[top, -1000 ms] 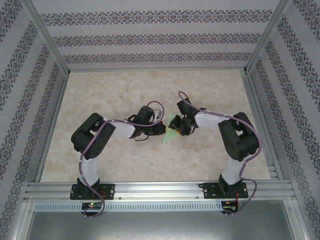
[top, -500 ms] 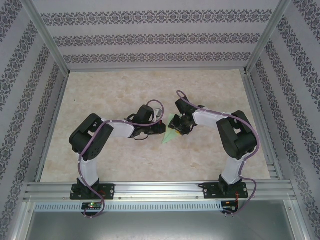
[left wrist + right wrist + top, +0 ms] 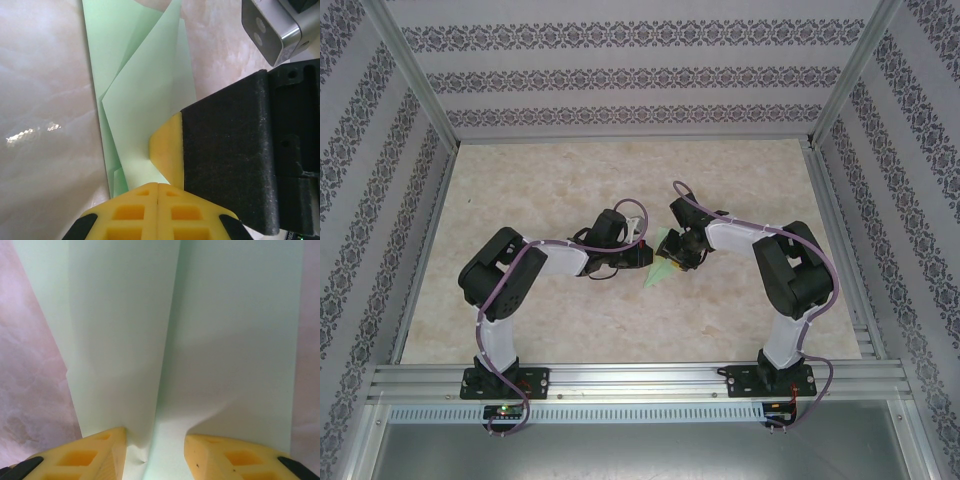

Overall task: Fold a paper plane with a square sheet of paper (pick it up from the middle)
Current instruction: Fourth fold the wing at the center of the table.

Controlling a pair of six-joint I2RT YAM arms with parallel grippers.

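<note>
While on table [image 3: 570, 180], paper [image 3: 658, 272] (creased, mint-green)

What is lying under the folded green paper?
The folded green paper lies on the marbled table top, visible beside it. Directly beneath, the sheet covers everything, so nothing more can be told. One finger of the right gripper rests on top.

Paper [image 3: 658, 272] lies on the table [image 3: 550, 180] between left hand [image 3: 647, 256] and right hand [image 3: 673, 257].

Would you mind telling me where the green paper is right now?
In the top view, the green paper lies near the middle of the table, with the left claw on its left and the right claw on its right.
</note>
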